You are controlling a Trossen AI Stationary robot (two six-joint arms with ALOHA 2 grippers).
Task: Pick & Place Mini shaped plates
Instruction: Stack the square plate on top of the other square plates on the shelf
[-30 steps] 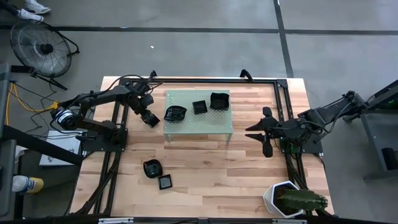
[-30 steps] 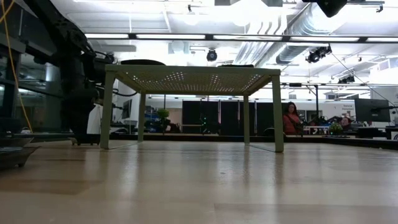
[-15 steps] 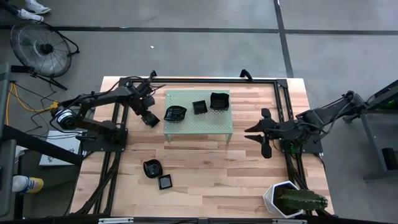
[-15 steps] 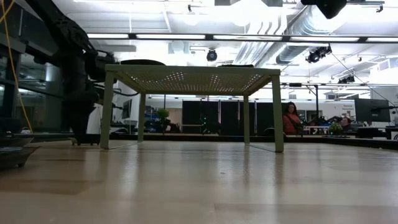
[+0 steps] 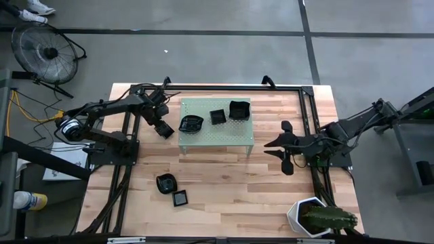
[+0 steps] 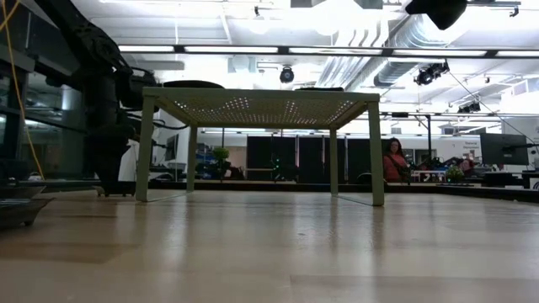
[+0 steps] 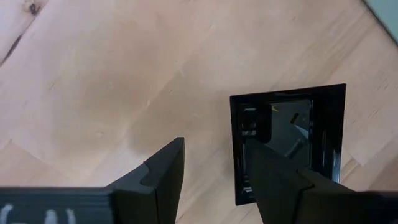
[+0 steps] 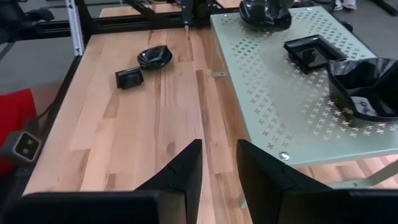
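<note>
Landmark: pale green perforated stand [image 5: 215, 125], at mid-tabletop [image 5: 224, 196].
Left end effector [image 5: 163, 129]: mine, just beside the stand's left edge, low over the wood. Its fingers [image 7: 163, 177] stand apart, and one finger overlaps the rim of a square black plate [image 7: 289, 140] lying flat on the tabletop; I cannot tell whether they touch.
Right end effector [image 5: 281, 144]: mine, off the stand's right edge, well apart from it, fingers [image 8: 184, 171] spread with nothing between them.
Plates on the stand: wavy-edged dish [image 5: 191, 123] at its left, small square dish [image 5: 218, 116] at its centre, larger square dish [image 5: 239, 109] at its right rear corner.
Plates in front of the stand: rounded dish [image 5: 166, 182] and, just beside it, small square dish [image 5: 180, 198], both on bare wood.
Other: white hexagonal pot [image 5: 306, 215] with a green plant, well in front of the stand, to its right, at the tabletop's corner.
</note>
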